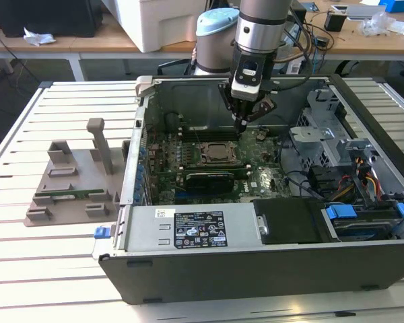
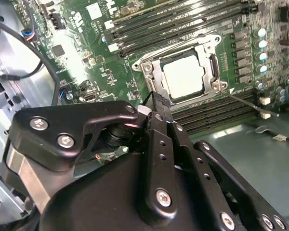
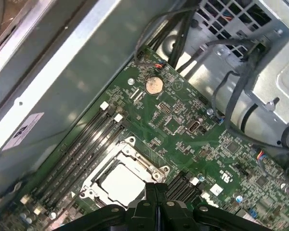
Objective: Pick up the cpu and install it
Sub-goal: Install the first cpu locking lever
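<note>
- The black two-finger gripper (image 2: 156,103) hangs inside the open grey computer case (image 1: 256,266), just above the motherboard. In both wrist views its two fingers are pressed together with nothing between them, so it is closed and empty. In the first wrist view the gripper (image 3: 155,188) has its tips just beside the edge of the socket frame.
- The cpu (image 2: 183,78), a small flat square chip with a pale silvery metal top, lies flat in the black square socket with the metal frame (image 2: 149,72). In the first wrist view the cpu (image 3: 121,182) fills the opening evenly, square to the frame, which I judge means it is already seated there.
- The metal frame sits around the chip, I think to guide it and to press it down. I cannot tell if the frame is fully locked.
- The green motherboard (image 3: 192,139) lies flat on the bottom of the case, so the arm can reach the socket from above. Long black memory slots (image 2: 183,21) run beside the socket.
- Farther away, on the exterior view's left, a grey plastic fixture with upright posts (image 1: 74,182) stands on the white slatted table (image 1: 27,269), well apart from the case. It seems to serve as a holder for parts.
</note>
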Robot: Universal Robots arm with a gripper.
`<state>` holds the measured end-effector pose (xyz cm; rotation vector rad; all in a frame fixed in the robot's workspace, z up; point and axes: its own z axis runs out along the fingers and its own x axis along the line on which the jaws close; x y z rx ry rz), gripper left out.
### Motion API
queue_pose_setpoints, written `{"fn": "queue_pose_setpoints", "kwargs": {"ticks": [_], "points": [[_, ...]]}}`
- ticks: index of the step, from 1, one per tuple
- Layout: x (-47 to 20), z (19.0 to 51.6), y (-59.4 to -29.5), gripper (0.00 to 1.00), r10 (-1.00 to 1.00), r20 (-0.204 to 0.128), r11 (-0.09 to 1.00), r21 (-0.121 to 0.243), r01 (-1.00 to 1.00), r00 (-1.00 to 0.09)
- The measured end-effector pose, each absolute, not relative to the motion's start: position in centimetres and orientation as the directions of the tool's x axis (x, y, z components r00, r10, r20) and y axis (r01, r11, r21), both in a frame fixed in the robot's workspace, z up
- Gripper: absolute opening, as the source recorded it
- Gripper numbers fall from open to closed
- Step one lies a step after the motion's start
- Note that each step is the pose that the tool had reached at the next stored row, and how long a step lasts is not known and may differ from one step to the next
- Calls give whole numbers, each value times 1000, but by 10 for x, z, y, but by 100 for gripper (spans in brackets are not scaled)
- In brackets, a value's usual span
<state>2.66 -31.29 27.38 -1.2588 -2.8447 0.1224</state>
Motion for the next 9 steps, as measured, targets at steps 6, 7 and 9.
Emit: {"fn": "queue_pose_setpoints", "kwargs": {"ticks": [6,7,9], "points": [[27,274,-313,11,674,-6,736,-83,672,-739],[27,274,-313,11,665,-6,744,-83,663,-747],[27,274,-313,11,641,-6,765,-83,639,-768]]}}
